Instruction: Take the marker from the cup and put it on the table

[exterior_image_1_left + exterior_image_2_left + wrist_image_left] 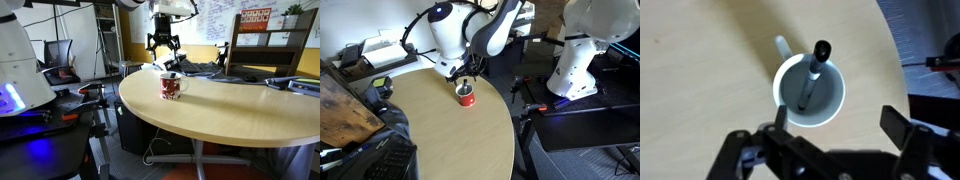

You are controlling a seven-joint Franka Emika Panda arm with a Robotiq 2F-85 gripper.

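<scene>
Black fingers (780,118) of the gripper (836,126) are seen closest in the wrist view. They are spread wide apart, and nothing is held between them.

Just past them, a red and white cup (781,88) is looked down into. The marker (814,72) is stood inside it. It is leaned to one side, and its black cap is poked up over the rim.

The cup is set on a pale wood table (700,60), close to the round edge. In both exterior views the gripper is hung right above the cup, not touching it.

For a good grab, the fingers should be lined up with one on each side of the cap. They should then be brought straight down, so the rim is not bumped. The marker should be pinched gently and pulled straight up, or the cup may be tipped over.

Far behind, a whiteboard (215,20) can be seen on the wall.
</scene>
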